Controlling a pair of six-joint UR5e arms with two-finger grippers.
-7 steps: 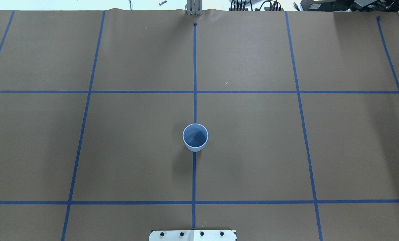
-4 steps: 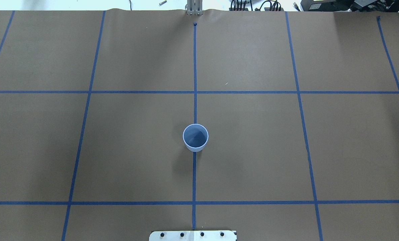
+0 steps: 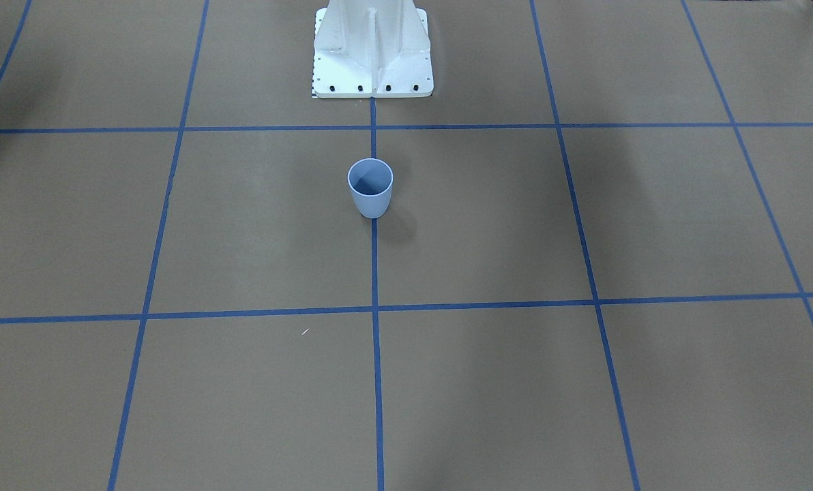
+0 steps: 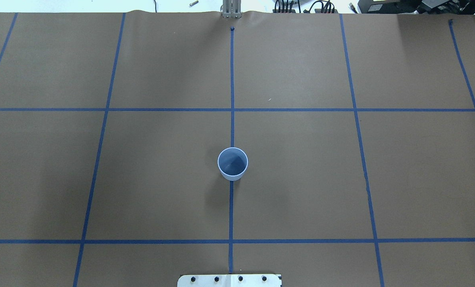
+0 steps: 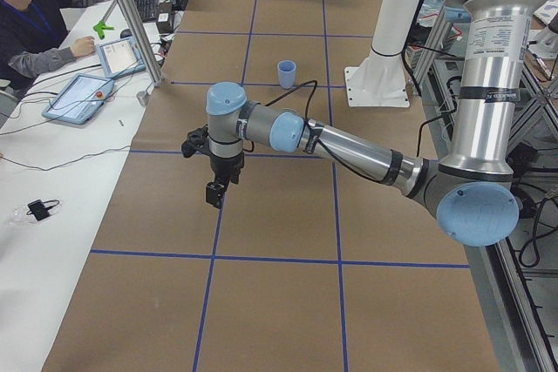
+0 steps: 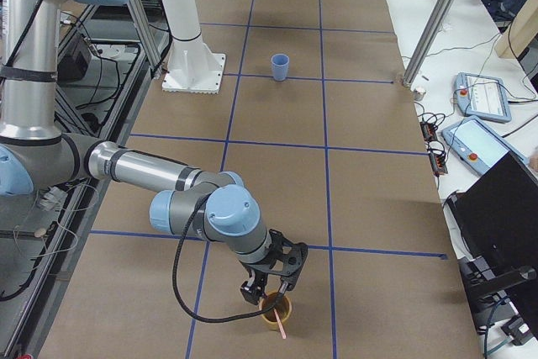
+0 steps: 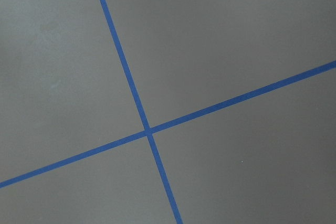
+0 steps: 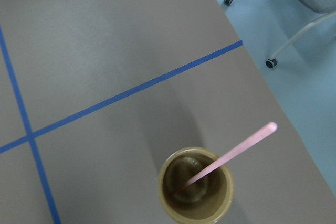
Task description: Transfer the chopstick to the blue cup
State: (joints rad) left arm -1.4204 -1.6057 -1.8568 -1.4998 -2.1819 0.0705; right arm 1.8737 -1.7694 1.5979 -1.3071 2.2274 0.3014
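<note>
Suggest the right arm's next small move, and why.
Probably lower the right claw straight onto the pink chopstick. It hangs well above the tan cup where the chopstick leans, its upper end sticking out past the rim, not yet gripped. The blue cup stands empty at mid-table.

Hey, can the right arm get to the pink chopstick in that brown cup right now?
Probably yes. The right gripper hangs well above the brown cup, the pink chopstick leans out over its rim, and nothing else shows beside them.
</note>
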